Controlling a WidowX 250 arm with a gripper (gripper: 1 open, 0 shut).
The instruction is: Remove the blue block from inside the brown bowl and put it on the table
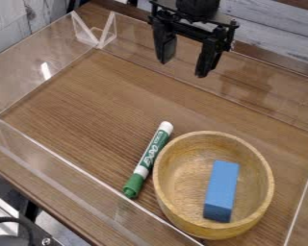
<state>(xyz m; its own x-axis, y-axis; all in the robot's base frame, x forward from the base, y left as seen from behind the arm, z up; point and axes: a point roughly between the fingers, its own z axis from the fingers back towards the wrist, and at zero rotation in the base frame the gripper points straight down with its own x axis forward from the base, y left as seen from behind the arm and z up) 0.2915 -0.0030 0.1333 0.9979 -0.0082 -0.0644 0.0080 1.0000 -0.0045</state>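
Observation:
The blue block lies inside the brown bowl, a round light-wooden bowl at the near right of the table. The block rests lengthwise on the bowl's floor, slightly right of centre. My gripper hangs at the far side of the table, well above and behind the bowl, pointing down. Its two dark fingers stand apart with nothing between them.
A green-and-white marker lies on the table just left of the bowl, nearly touching its rim. Low clear acrylic walls ring the tabletop. A clear folded piece stands at the far left corner.

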